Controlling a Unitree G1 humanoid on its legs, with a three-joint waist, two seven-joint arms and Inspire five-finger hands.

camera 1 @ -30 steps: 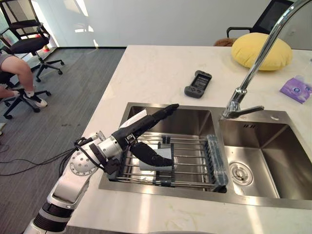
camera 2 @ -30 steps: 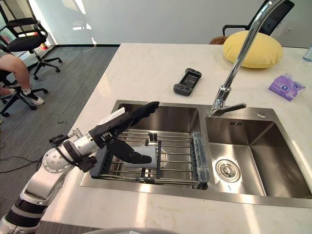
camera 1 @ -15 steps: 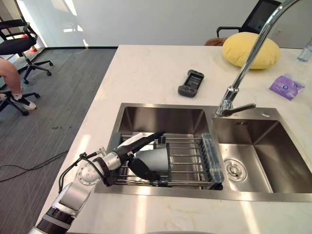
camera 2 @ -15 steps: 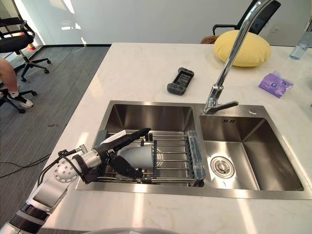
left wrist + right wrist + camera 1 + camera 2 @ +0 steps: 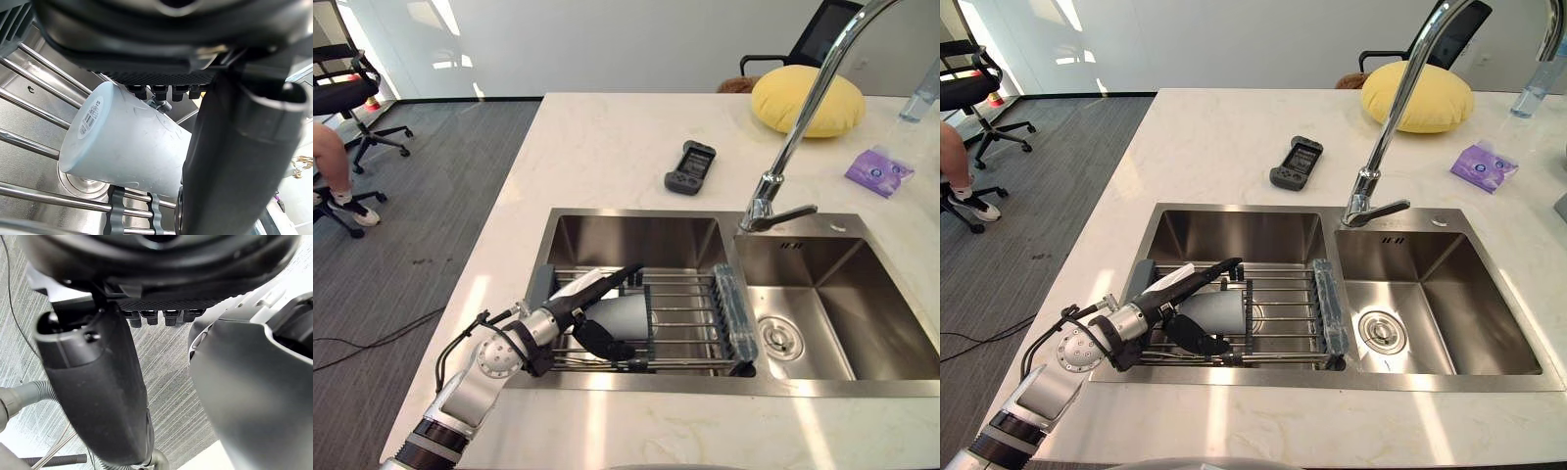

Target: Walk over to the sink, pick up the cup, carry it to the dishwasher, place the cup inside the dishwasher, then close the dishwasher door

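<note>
The pale grey plastic cup lies on its side on the steel wire drying rack, which spans the left basin of the stainless steel double sink. Its flat base, bearing a small label, faces the divider between the basins. The left robot hand is reaching in from the sink's near left corner. It's spread around the cup but not clenched on it: the straight fingers stretch over the cup's top and the thumb lies along its near side. The right robot hand hangs relaxed above grey carpet, holding nothing.

A tall chrome tap rises behind the divider between the basins. On the pale marble counter beyond the sink there's a black handheld controller, farther back a round yellow cushion, and to the right a purple packet. Off to the left, a black office chair stands on the carpet, and a seated person's leg shows beside it.
</note>
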